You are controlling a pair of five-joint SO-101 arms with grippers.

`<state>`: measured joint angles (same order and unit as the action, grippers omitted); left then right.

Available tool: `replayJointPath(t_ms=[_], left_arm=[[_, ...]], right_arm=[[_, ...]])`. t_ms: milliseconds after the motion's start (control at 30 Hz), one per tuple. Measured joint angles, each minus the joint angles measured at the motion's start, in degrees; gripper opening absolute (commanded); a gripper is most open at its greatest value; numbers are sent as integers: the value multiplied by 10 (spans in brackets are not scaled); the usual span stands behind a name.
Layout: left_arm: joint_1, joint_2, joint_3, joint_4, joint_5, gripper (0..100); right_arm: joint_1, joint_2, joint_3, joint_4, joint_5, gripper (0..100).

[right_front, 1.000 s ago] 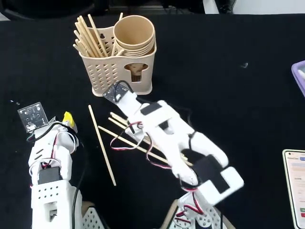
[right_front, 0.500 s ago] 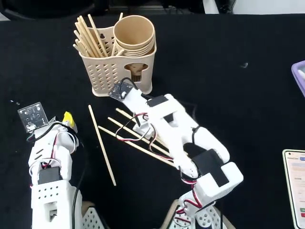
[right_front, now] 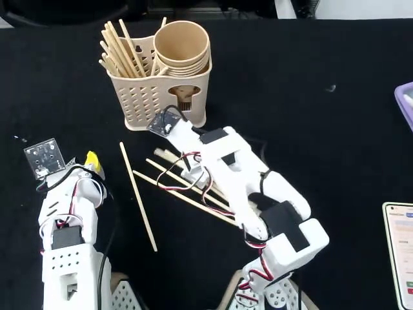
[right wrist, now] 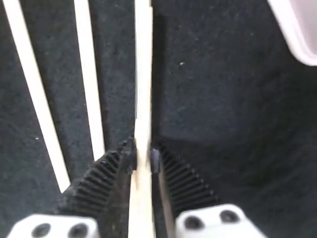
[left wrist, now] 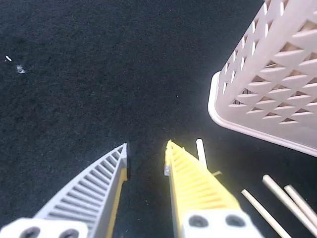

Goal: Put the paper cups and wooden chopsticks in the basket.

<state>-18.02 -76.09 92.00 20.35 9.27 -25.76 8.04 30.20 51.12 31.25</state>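
The beige slatted basket point(right_front: 161, 97) stands at the back of the black table with stacked paper cups point(right_front: 182, 45) and several wooden chopsticks point(right_front: 119, 48) in it. Loose chopsticks lie in front of it: one alone point(right_front: 137, 196) and others point(right_front: 187, 199) under my right arm point(right_front: 222, 165). My right gripper point(right wrist: 142, 153) is shut on two chopsticks together, low over the table, with two more chopsticks point(right wrist: 89, 74) lying beside it. My left gripper point(left wrist: 146, 153) stands open with nothing in it, close to the basket's corner point(left wrist: 267, 89) and a chopstick tip point(left wrist: 200, 148).
A purple container's edge point(right_front: 405, 100) shows at the far right, and a flat screen device point(right_front: 400, 252) lies at the front right. The basket's rim point(right wrist: 297, 29) is close ahead of the right gripper. Black table surface lies bare to the left and right.
My right arm has shifted slightly to the right. Over the last half second it barely moves. The left arm is still.
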Motion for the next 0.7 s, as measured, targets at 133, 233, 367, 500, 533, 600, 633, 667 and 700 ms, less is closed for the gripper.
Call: replayJointPath(t_ms=[133, 233, 367, 500, 533, 600, 633, 667, 700], left_arm=[[0, 0, 0, 0, 0, 134], [0, 0, 0, 0, 0, 134], [0, 0, 0, 0, 0, 134], [0, 0, 0, 0, 0, 134], [0, 0, 0, 0, 0, 134], [0, 0, 0, 0, 0, 134], [0, 0, 0, 0, 0, 134], [0, 0, 0, 0, 0, 134], [0, 0, 0, 0, 0, 134]], right_arm=[[1, -47, 1, 18, -22, 11], [1, -89, 1, 38, -25, 11], [1, -113, 1, 47, -25, 11], [1, -120, 1, 71, -32, 11], [-5, -131, 1, 84, -33, 11], [-31, -164, -11, 115, -45, 11], [-47, -185, -21, 134, -54, 11], [-65, -209, -32, 149, -61, 11], [-83, -236, -44, 161, -65, 11]])
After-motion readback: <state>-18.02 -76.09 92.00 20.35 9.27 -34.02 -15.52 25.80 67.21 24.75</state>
